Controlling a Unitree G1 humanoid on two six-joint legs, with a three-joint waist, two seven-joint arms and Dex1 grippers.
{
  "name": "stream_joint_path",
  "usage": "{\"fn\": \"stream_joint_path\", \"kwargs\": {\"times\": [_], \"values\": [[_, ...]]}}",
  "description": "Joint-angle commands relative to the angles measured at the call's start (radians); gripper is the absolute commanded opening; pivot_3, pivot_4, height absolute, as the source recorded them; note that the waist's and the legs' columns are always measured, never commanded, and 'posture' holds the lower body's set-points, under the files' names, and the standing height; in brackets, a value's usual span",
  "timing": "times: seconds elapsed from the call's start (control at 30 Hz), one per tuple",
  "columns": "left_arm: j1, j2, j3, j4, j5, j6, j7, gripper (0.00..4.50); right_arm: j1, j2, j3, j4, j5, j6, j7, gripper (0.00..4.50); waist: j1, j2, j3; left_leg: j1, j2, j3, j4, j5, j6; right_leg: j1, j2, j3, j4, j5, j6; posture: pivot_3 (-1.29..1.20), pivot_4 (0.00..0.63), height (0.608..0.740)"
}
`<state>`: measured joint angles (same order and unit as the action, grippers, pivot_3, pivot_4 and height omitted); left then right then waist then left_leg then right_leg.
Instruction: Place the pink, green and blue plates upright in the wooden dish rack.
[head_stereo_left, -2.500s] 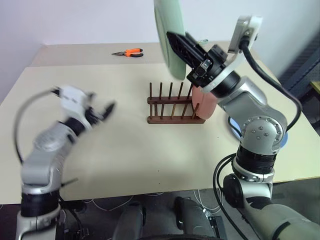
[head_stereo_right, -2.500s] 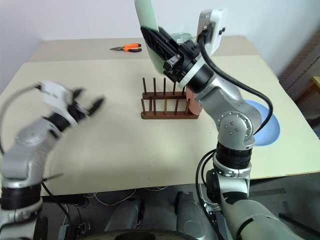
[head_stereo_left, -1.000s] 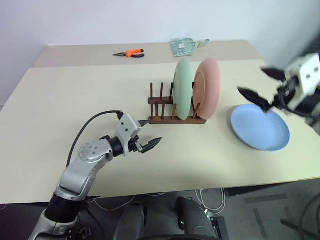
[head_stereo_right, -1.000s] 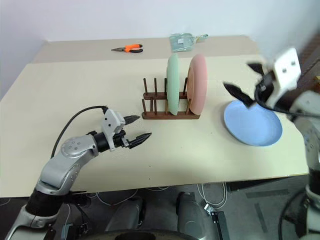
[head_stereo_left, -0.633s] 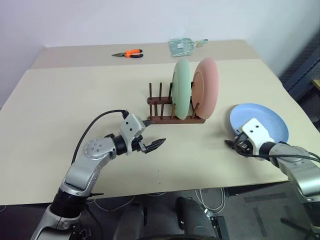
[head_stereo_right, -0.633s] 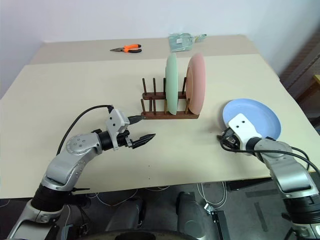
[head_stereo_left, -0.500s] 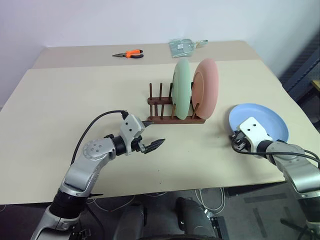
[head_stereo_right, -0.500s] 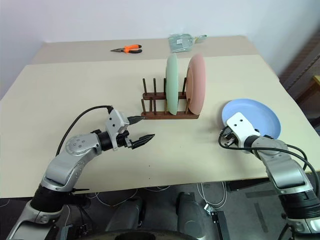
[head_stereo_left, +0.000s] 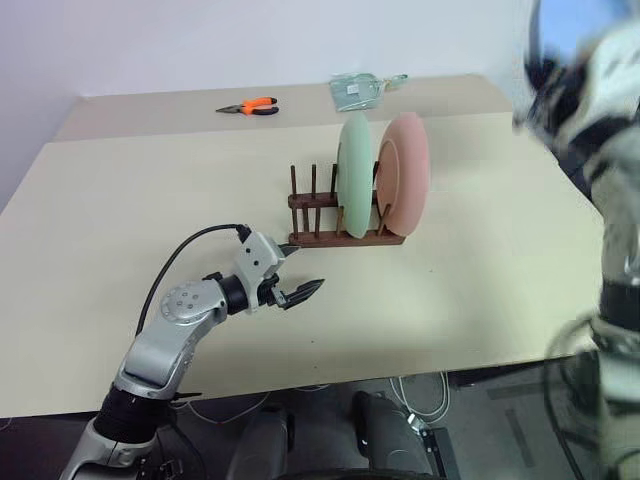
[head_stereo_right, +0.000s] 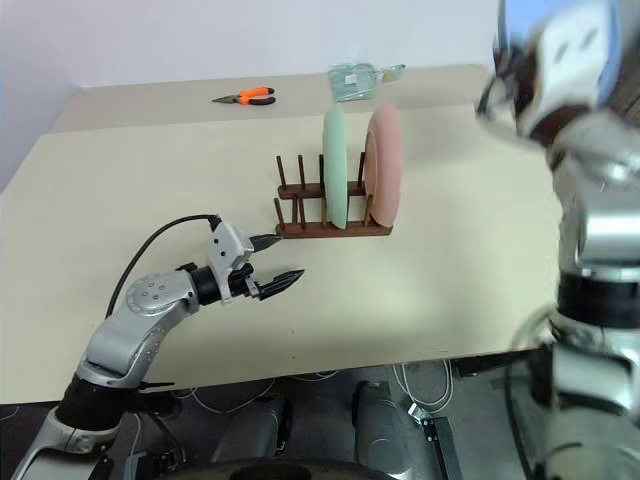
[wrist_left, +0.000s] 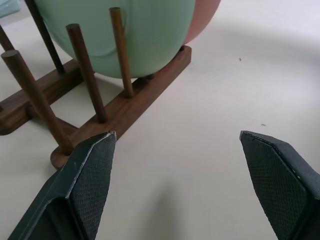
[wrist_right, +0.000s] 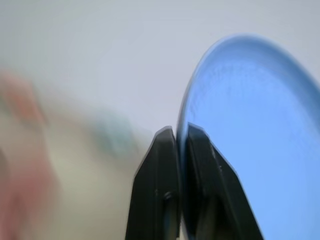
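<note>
The left arm (head_stereo_left: 175, 335) is built of smooth silver-grey metal segments joined by black rings, with a round joint cap carrying a small circle of dark screws. A thin black cable (head_stereo_left: 178, 262) loops up from the forearm and curves into a boxy white wrist block (head_stereo_left: 256, 261). Past it sits the left gripper (head_stereo_left: 296, 281) — two black tapered fingers (wrist_left: 87, 185) whose inner faces are covered in fine cross-hatched grip texture. The right arm (head_stereo_right: 596, 230) shows the same silver-grey casing with black bands, blurred, and a white wrist block (head_stereo_right: 570, 40). The right gripper (wrist_right: 178, 145) has glossy black fingers (wrist_right: 159, 200) — narrow, rounded at the tips.
</note>
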<state>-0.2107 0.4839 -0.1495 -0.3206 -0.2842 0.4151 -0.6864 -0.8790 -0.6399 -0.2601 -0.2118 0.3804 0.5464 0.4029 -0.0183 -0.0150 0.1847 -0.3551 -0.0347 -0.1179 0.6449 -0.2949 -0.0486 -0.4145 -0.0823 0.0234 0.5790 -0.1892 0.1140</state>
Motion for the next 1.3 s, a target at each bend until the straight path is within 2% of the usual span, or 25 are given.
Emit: {"fn": "stream_joint_path", "kwargs": {"times": [0.03,0.1,0.2,0.3,0.37,0.73,0.93,1.07,1.3], "values": [[0.0,0.011,0.051,0.004,0.01,-0.049,0.009,4.08,-0.097,0.157,-0.036,-0.121,0.321,0.183,-0.046,0.1,0.005,-0.002,-0.001,0.0,0.001,-0.001,0.0,0.0,0.0,0.0,0.001,-0.001,0.0,0.0,-0.001,0.0,0.15,0.74],[0.016,0.028,0.094,0.024,0.011,-0.071,0.012,4.08,-0.142,0.3,-0.027,-0.158,0.494,0.274,-0.149,0.1,0.007,-0.003,-0.002,-0.001,0.0,-0.001,0.001,0.0,0.0,0.001,0.0,-0.001,-0.001,-0.001,-0.003,0.0,0.15,0.74],[0.042,0.066,0.158,0.056,0.006,-0.09,0.004,4.08,-0.159,0.506,-0.024,-0.135,0.656,0.331,-0.339,0.1,0.003,-0.002,-0.001,-0.001,-0.001,0.0,0.001,0.0,0.0,0.0,-0.001,0.001,0.0,-0.001,-0.005,0.0,0.15,0.74],[0.082,0.113,0.202,0.07,0.021,-0.115,-0.007,4.08,-0.119,0.672,-0.014,-0.065,0.733,0.372,-0.536,0.1,0.001,-0.002,-0.002,-0.002,-0.001,0.0,0.0,0.0,0.0,-0.004,-0.001,0.001,0.002,-0.001,-0.005,0.0,0.15,0.74],[0.099,0.128,0.22,0.068,0.02,-0.122,-0.007,4.08,-0.085,0.714,0.003,-0.05,0.749,0.391,-0.592,0.1,0.007,-0.002,-0.002,-0.003,-0.001,0.0,-0.001,0.0,0.0,-0.006,-0.001,0.001,0.003,-0.001,-0.005,0.0,0.15,0.74],[0.143,0.128,0.237,0.027,0.022,-0.117,0.012,4.08,-0.008,0.799,-0.002,0.018,0.844,0.374,-0.801,0.1,-0.005,-0.002,-0.002,-0.003,0.0,0.001,-0.002,0.0,-0.001,-0.007,0.0,0.001,0.004,-0.001,-0.004,0.0,0.15,0.74],[0.127,0.128,0.229,0.038,0.027,-0.116,0.013,4.08,-0.011,0.769,0.024,0.038,0.827,0.345,-0.788,0.1,-0.004,-0.002,-0.003,-0.002,0.0,0.001,-0.002,0.0,-0.001,-0.006,0.0,0.001,0.003,-0.001,-0.004,0.0,0.15,0.74],[0.128,0.128,0.227,0.039,0.03,-0.116,0.01,4.08,-0.069,0.741,0.013,0.018,0.857,0.318,-0.771,0.1,-0.004,-0.002,-0.002,-0.002,0.0,0.001,-0.002,0.0,-0.001,-0.006,0.0,0.001,0.003,-0.001,-0.004,0.0,0.15,0.74],[0.126,0.125,0.222,0.041,0.035,-0.114,0.011,4.08,-0.077,0.776,0.016,0.016,0.93,0.294,-0.851,0.1,-0.01,-0.002,-0.002,-0.003,0.0,0.001,-0.002,0.0,-0.001,-0.007,0.0,0.001,0.003,-0.001,-0.004,0.0,0.15,0.74]]}}
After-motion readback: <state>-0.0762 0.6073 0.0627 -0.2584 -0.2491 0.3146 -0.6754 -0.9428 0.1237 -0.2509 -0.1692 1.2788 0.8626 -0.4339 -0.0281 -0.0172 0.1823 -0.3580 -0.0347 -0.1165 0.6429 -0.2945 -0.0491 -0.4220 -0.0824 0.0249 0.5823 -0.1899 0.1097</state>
